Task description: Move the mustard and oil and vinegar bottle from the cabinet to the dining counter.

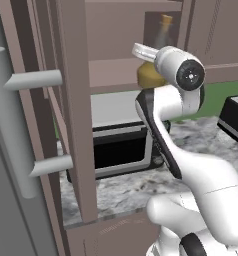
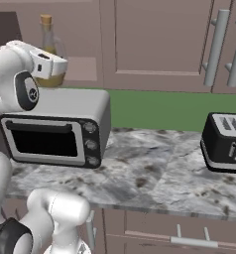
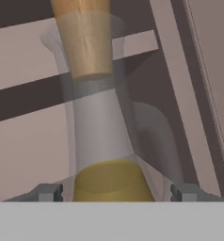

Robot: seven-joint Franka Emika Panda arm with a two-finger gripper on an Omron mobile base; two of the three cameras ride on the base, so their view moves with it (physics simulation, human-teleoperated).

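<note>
Claw holding the glass bottle in front of the cabinet shelf

Left to right: brownish panelled cabinet (image 1: 76, 100), then the clear bulbous oil and vinegar bottle (image 3: 102, 136), tan stopper, olive-gold liquid, held between the fingers of the claw (image 3: 116, 192); boxy steel microwave (image 2: 60, 126) on the marbled worktop (image 2: 154, 173).

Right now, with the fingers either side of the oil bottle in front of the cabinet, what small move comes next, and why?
Probably keep the gripper closed and carry the bottle to the counter. In the hand view its jaws straddle the oil and vinegar bottle, with the fingers meeting the glass on both sides, so it is gripped. The flask is held in the air in front of the cabinet shelf, so it is ready to carry away.
</note>
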